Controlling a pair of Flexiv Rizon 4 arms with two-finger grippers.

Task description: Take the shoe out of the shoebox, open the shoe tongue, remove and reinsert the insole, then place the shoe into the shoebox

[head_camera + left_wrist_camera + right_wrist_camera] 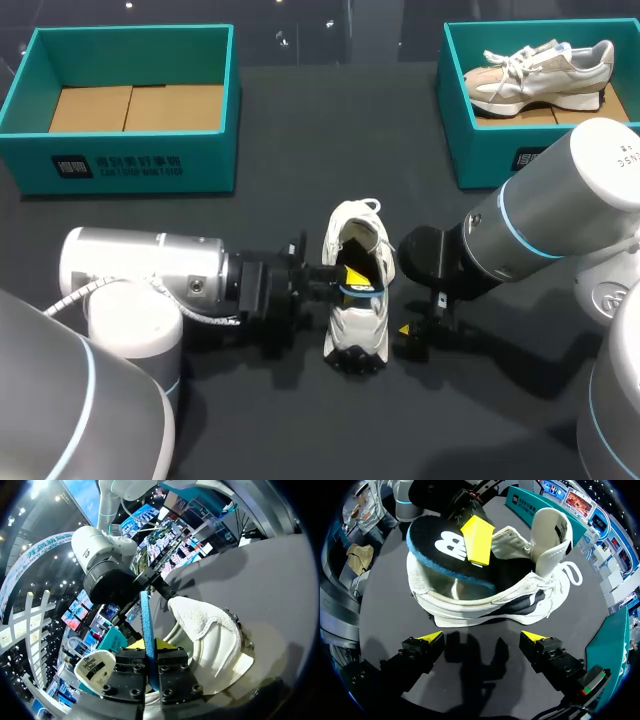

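— At the table's back, what's boxed?
— Left teal cardboard shoebox (130, 150) shows its brown floor; right teal shoebox (485, 155) holds a beige sneaker (540, 72). White mesh shoe (357, 300) lies outside both.
— Left wrist?
— Left gripper (149, 645) clamps the shoe's blue-edged black insole (145, 615).
— Right wrist?
— Right gripper (485, 639), fingers apart, just beside the shoe.

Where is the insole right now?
In the head view the insole is at mid-table, tilted half out of the shoe and pinched in the fingers of the left gripper. The open right gripper sits on the shoe's other side.
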